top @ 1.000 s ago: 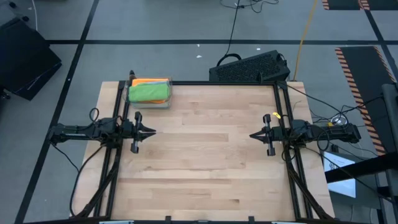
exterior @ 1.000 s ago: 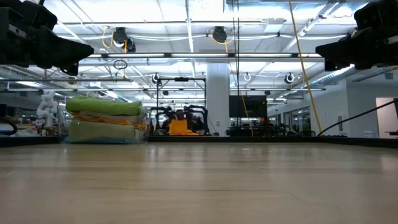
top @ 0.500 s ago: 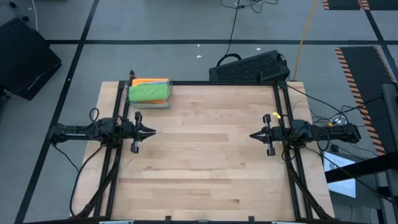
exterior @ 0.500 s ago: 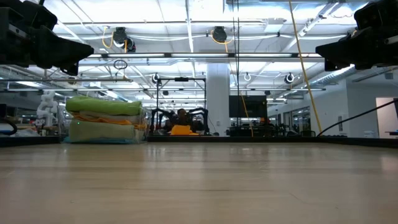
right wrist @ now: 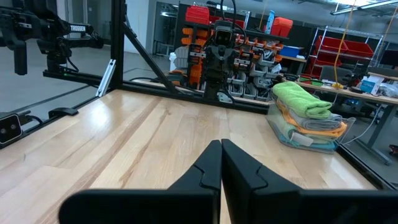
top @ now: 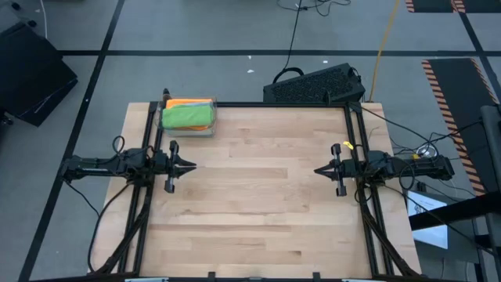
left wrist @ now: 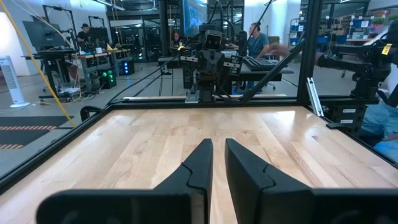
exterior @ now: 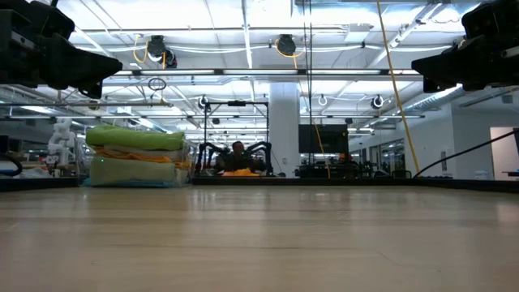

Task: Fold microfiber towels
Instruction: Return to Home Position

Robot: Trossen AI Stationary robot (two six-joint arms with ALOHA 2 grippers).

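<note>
At the back-left corner of the table (top: 258, 211): towel stack (top: 188, 116), bright green towel (top: 186, 118) on top, orange towel (top: 189, 103) edge showing below it. Over table's left edge: left gripper (top: 190, 165), fingers narrow, holding nothing. Over table's right edge, opposite: right gripper (top: 317, 170), fingers pressed together, empty. Both well apart from stack.
</note>
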